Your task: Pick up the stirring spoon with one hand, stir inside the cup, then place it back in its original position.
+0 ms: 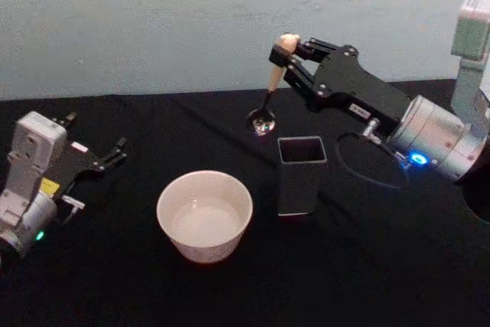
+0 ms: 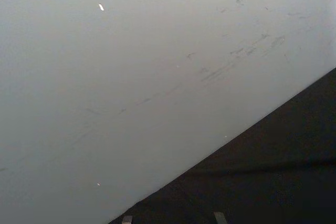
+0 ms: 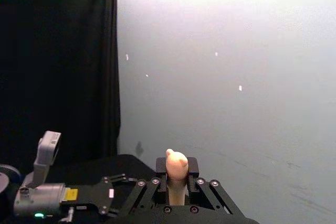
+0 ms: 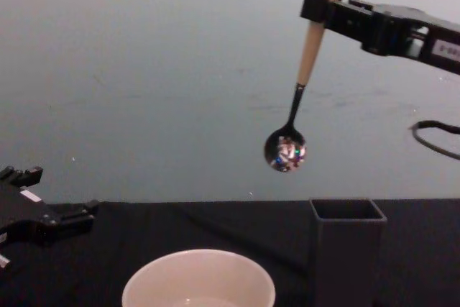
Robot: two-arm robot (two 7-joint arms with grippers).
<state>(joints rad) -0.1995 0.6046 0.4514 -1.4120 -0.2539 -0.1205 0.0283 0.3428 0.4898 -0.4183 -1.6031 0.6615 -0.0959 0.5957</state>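
The dark grey square holder (image 1: pixel 301 181) stands upright on the black table (image 1: pixel 383 266), its open mouth facing up with nothing in it. High above it, and a little to its left and farther back, the right gripper (image 1: pixel 285 55) reaches in from the holder's right side on its silver wrist. Its jaws are pinching the cream handle of the stirring spoon (image 1: pixel 270 86) just under the small bear head, which pokes out above the fingers (image 3: pixel 193 169) in the right wrist view. The spoon hangs nearly upright, tilted slightly, with the handle on top, the dark thin neck below it and the shiny round bowl at the bottom. In the chest view the bowl hangs in the air well above the holder's mouth and to its left, touching neither the holder nor anything else. The cream-white cup (image 1: pixel 200 249) sits on the table to the holder's left and a little nearer the robot, close beside it but apart, and the spoon is well above it too. Far to the holder's left, beyond the cup, the left gripper (image 1: pixel 115 155) rests low over the table. Its jaws are spread, with nothing between them.
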